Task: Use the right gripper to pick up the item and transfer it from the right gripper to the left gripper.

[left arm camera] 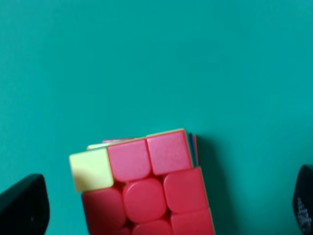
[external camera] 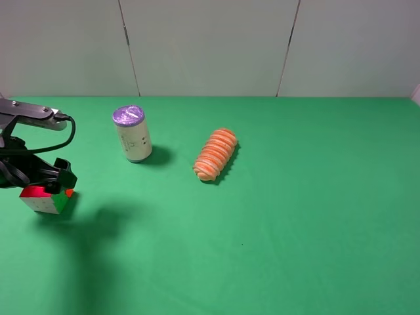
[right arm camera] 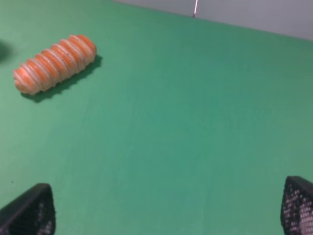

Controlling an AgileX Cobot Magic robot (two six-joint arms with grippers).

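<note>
Green tabletop [external camera: 295, 230] fills the near foreground of the high view, bare around 6 o'clock. Largest thing on it is the left arm at the far 9 o'clock edge, its left gripper [external camera: 47, 187] low over the puzzle cube [external camera: 46, 200]. In the left wrist view the cube [left arm camera: 146, 191] sits between the two dark fingertips [left arm camera: 24, 205], which stand wide apart with clear green showing on both sides of it; jaws look open and not touching the cube, which seems to rest on the tabletop. Next in size: purple-lidded can [external camera: 132, 134] upright near 11 o'clock, then the ribbed orange roll [external camera: 216, 155] just past centre, long axis running roughly 1 to 7 o'clock.

Right gripper is not in the high view; the right wrist view shows only its fingertips [right arm camera: 29, 210] spread wide with nothing between them, roll [right arm camera: 54, 63] ahead, no cube.

Key relation: cube lies at far 9 o'clock, right under the left jaws and well apart from the right ones. Cube is symmetric, so no axis matters. Judging by this, the left arm is far nearer; the right would have to cross the whole tabletop.
</note>
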